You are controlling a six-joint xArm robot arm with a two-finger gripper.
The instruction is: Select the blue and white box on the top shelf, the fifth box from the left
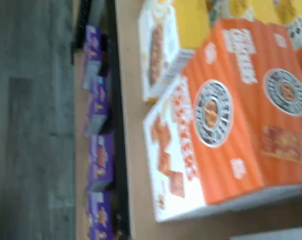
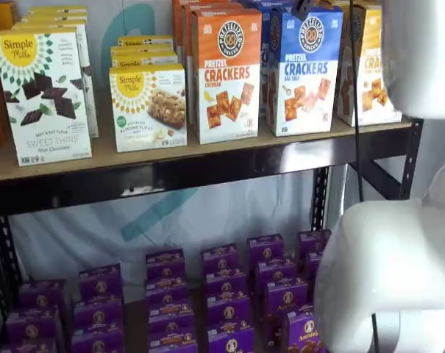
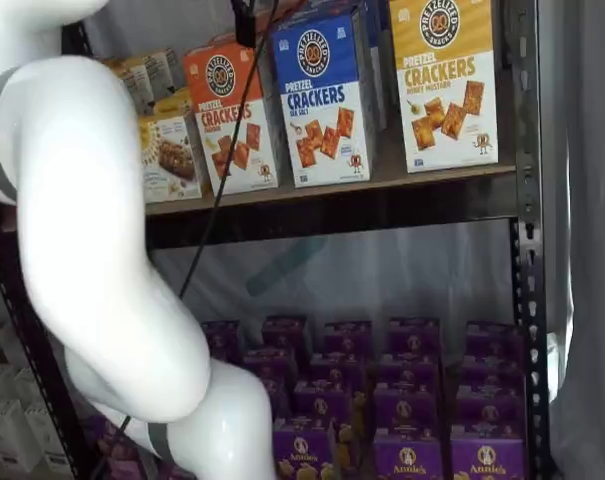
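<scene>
The blue and white box [image 2: 304, 70] [image 3: 324, 95] stands upright at the front of the top shelf [image 2: 171, 151] [image 3: 312, 185] in both shelf views, between an orange cheddar box [image 2: 225, 73] and a yellow cracker box [image 3: 445, 80]. Only the dark tip of my gripper [image 2: 303, 7] [image 3: 244, 22] shows at the upper edge, just above and in front of these boxes, with a cable beside it. It holds nothing and its jaws stand wide. The wrist view, turned on its side, is filled by the orange box [image 1: 225, 115], with a sliver of the blue box [image 1: 273, 234] beside it.
Simple Mills boxes [image 2: 45, 92] stand at the shelf's left. Small purple boxes [image 2: 222, 294] [image 1: 98, 160] fill the lower level. The white arm [image 3: 92, 240] [image 2: 391, 272] hangs in front of the shelves. Black uprights [image 3: 527, 300] frame the right side.
</scene>
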